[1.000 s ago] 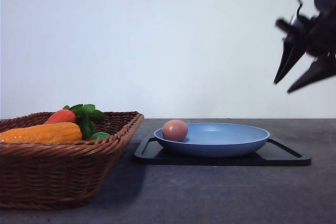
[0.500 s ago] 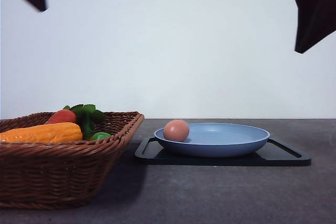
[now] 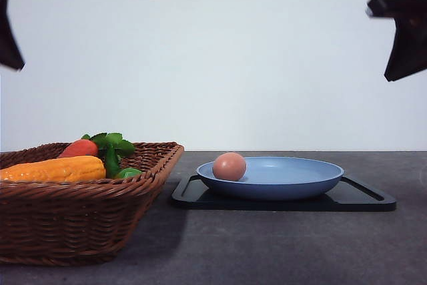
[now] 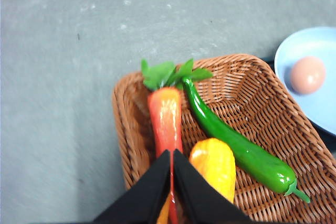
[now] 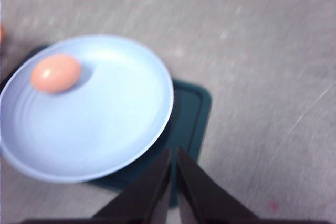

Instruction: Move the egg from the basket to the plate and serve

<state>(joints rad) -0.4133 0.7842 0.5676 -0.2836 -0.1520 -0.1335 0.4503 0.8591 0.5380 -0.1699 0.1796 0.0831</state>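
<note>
Serving step next: egg sits in plate, both pincers up

Hovering high on both sides, nothing carried. Egg (image 3: 229, 166) lies inside the plate (image 3: 293, 179) near its basket-side rim, so the transfer looks done. Plate rests on a black tray (image 3: 363, 198) on the counter (image 3: 280, 245), just beside the basket (image 3: 80, 221).

Left pincer (image 4: 172, 153) has its tips pressed together, empty, above the basket's carrot (image 4: 165, 116). Right pincer (image 5: 174, 153) is likewise closed up, empty, above the tray's right edge.

I judge the egg smooth, round and fragile, liable to roll. For serving I'd take the plate by its raised rim and keep it level.
</note>
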